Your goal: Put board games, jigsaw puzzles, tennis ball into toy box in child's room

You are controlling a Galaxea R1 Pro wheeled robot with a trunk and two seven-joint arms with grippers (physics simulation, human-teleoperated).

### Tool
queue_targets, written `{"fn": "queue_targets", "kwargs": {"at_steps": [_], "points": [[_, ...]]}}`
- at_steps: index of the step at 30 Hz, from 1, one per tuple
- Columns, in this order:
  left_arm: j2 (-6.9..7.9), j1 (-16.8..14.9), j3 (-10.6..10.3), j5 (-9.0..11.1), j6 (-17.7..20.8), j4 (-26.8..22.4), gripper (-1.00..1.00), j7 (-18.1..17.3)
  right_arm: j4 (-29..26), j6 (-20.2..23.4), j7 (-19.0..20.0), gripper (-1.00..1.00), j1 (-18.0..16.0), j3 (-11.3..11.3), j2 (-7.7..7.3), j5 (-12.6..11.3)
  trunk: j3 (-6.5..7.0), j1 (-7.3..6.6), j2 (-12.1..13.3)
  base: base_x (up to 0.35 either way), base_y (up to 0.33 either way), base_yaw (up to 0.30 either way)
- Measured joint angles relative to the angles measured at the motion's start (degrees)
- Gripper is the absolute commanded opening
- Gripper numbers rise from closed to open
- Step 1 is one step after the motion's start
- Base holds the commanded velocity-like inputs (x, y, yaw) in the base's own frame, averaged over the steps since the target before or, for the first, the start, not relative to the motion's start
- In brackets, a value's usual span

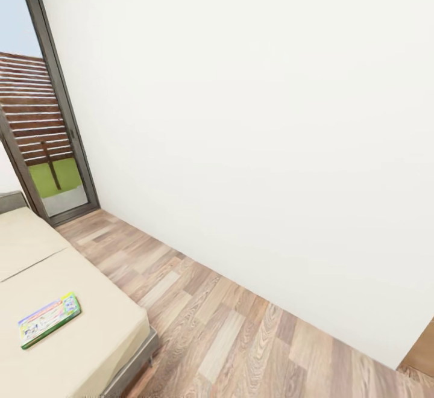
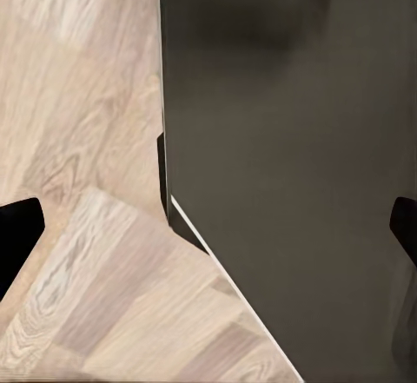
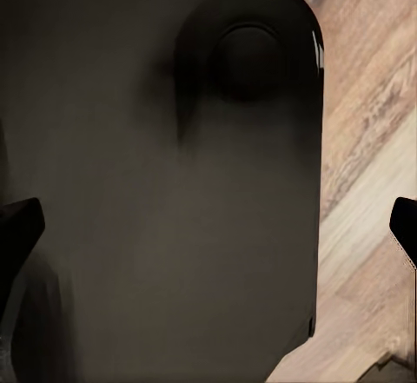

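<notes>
Board game (image 1: 49,320) lies flat on the bed (image 1: 90,350).

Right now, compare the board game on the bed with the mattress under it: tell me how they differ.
The board game is small, colourful and green-edged; the bed mattress is wide and plain beige. The board game carries busy print; the mattress shows only a seam line. Both lie flat, and the game rests on the mattress near its corner.

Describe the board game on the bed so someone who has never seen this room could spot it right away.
Start at the low beige bed in the head view's lower left, below the tall grey-framed window. Near the mattress's close end lies a flat rectangular printed box with a green edge and a pale, colourful top. It is the one bright thing on the plain mattress.
</notes>
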Motion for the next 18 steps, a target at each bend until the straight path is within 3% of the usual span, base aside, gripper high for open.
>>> {"fn": "queue_targets", "kwargs": {"at_steps": [18], "points": [[0.0, 0.0, 0.0, 0.0, 0.0, 0.0, 1.0, 0.0, 0.0, -2.7, -0.1, 1.0, 0.0, -0.1, -0.38, -0.4, 0.0, 0.0, 0.0, 0.0, 0.0, 0.279]]}}
